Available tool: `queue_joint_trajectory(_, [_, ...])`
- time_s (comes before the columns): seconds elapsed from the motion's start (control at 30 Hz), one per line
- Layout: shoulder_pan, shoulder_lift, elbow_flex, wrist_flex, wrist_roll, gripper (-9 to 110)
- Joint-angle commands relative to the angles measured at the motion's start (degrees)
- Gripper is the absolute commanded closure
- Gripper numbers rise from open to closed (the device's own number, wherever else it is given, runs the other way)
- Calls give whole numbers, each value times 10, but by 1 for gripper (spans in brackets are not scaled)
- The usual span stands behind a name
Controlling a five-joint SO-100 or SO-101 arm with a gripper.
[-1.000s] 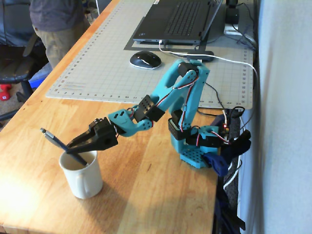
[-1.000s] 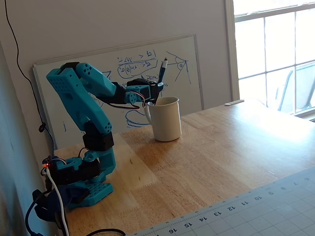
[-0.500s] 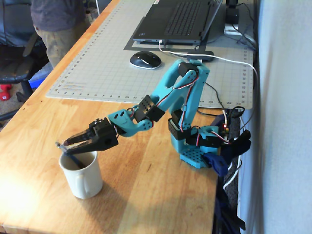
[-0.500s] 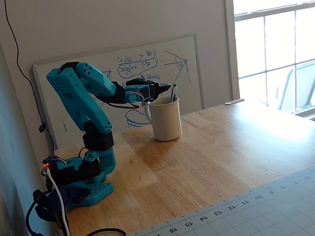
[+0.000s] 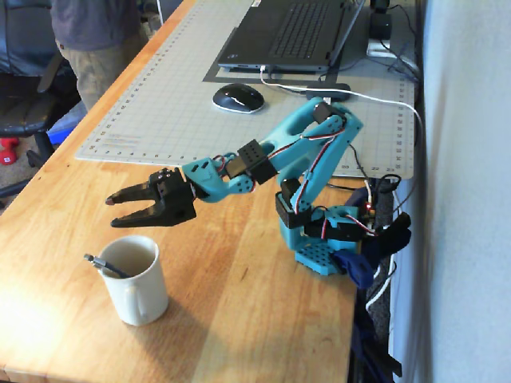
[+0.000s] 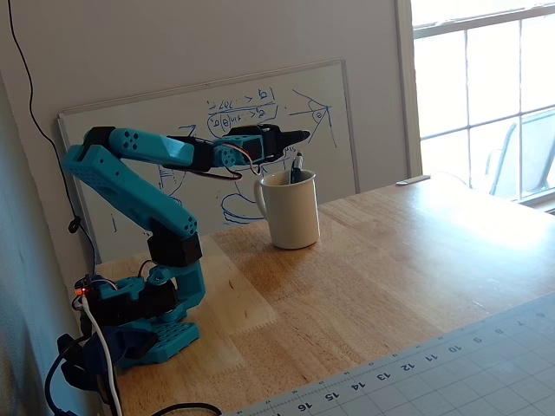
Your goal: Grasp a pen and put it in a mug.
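Now, pen: the pen [image 5: 106, 266] stands inside the mug [image 5: 137, 286], leaning on the rim at the left side in a fixed view, its upper end poking out past the lip; in the other fixed view only its top end [image 6: 296, 166] rises above the rim
Mug: cream-white, upright on the wooden table [image 5: 239, 319], handle toward the camera in a fixed view and toward the arm, on the left, in the other [image 6: 292, 209]
Gripper: the gripper [image 5: 120, 211] hangs in the air above and just behind the mug, its 2 black fingers spread apart with nothing between them; clear of the pen and the mug
Seen only from the high view: the gap between the fingers, the pale inside of the mug, a grey cutting mat [image 5: 152, 104], a mouse [image 5: 237, 97], a laptop [image 5: 291, 36] and a person [image 5: 96, 36] standing at the far end of the table
Seen only from the low view: a whiteboard [image 6: 208, 147] leaning on the wall behind the arm, a window [image 6: 486, 95] at right, and the gripper [image 6: 299, 135] side-on, where its opening cannot be judged
Arm: the teal arm [image 5: 311, 152] reaches out from its base [image 5: 323, 239] at the table's edge, forearm about level
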Motion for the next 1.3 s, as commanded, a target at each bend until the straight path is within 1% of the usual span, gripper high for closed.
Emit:
queue_joint_trajectory(0.0, [25, 76, -15, 144, -112, 80])
queue_joint_trajectory(0.13, [51, 131, -15, 277, -253, 80])
queue_joint_trajectory(0.3, [111, 211, -14, 415, -420, 87])
queue_joint_trajectory(0.43, [156, 271, -5, 496, -522, 92])
queue_joint_trajectory(0.6, [195, 319, -5, 595, -619, 92])
queue_joint_trajectory(0.8, [245, 388, -4, 729, -710, 92])
queue_joint_trajectory(0.93, [276, 429, -4, 817, -751, 92])
queue_joint_trajectory(1.17, [289, 481, -3, 934, -753, 93])
queue_joint_trajectory(1.27, [294, 497, 20, 955, -754, 93])
